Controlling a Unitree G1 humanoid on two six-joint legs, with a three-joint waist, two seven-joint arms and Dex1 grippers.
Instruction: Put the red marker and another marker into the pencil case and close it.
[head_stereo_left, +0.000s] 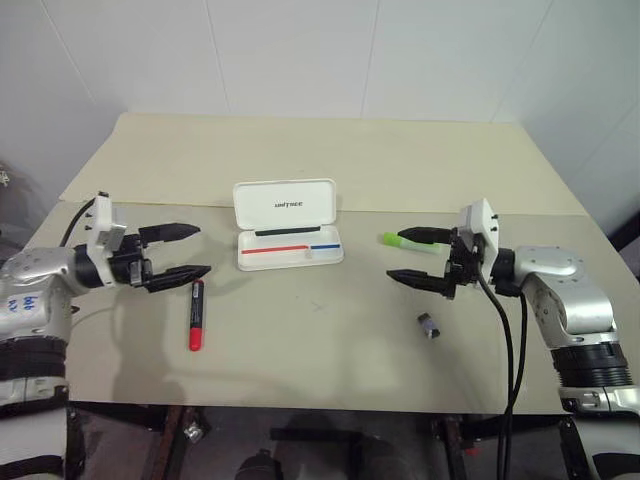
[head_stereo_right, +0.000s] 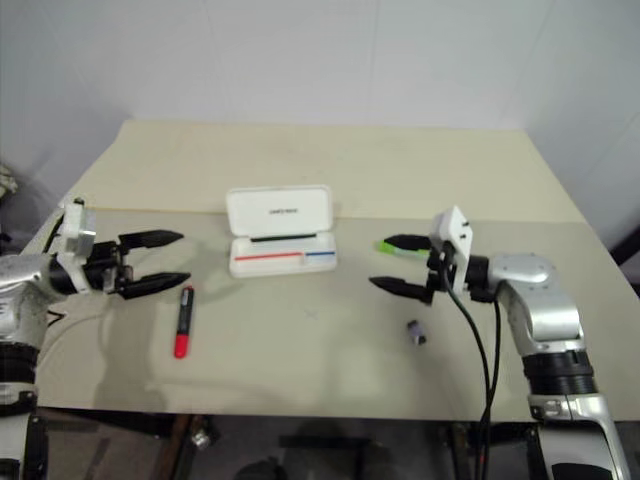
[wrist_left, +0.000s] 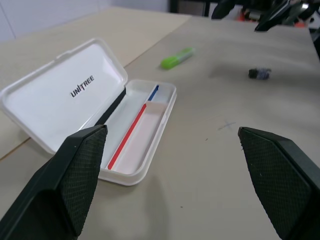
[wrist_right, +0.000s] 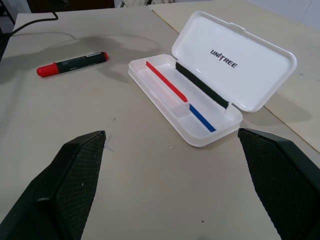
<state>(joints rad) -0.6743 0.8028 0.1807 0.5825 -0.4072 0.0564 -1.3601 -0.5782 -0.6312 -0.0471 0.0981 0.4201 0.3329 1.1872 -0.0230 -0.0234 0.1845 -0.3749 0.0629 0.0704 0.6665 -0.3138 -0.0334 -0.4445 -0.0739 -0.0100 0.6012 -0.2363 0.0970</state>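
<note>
- Now, pencil case (head_stereo_left: 290, 240) lies open mid-tabletop (head_stereo_left: 320, 330), empty.
- My left gripper (head_stereo_left: 180, 253) is spread above the red marker (head_stereo_left: 196, 313); right gripper (head_stereo_left: 420, 258) is spread by the green marker (head_stereo_left: 405, 241).
- I judge nothing grasped; next, lower onto the red marker.

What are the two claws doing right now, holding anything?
Left gripper: open, holding nothing, near the red marker.
Right gripper: open, holding nothing, near the green marker.

2 head views overlook table (head_stereo_left: 330, 340), wrist views face pencil case (wrist_left: 135, 130)
</note>
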